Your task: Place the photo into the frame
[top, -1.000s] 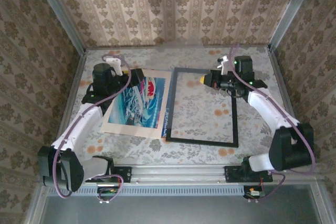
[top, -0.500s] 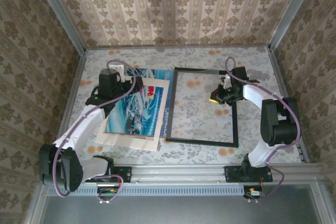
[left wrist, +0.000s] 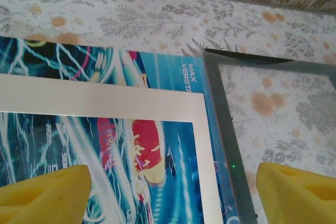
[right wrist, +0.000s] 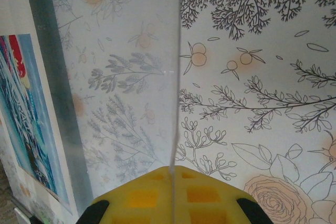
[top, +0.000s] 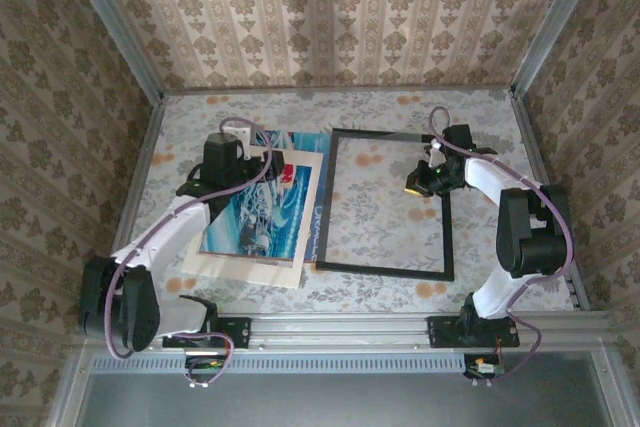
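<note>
The photo (top: pixel 262 215) is laid flat on the table (top: pixel 400 107), just left of the frame (top: pixel 385 269). The left hand (left wrist: pixel 173 182) is held above it with fingers apart. The right hand (top: pixel 416 184) is clamped, seemingly on a clear sheet (right wrist: pixel 126 87)

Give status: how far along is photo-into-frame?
Done: nothing seated. The photo lies face up left of the frame, not inside it. In hand: open left claw hovers over the photo's far right corner; right claw is shut on what looks like a clear pane. Remaining: grasp, move and seat the photo.
</note>
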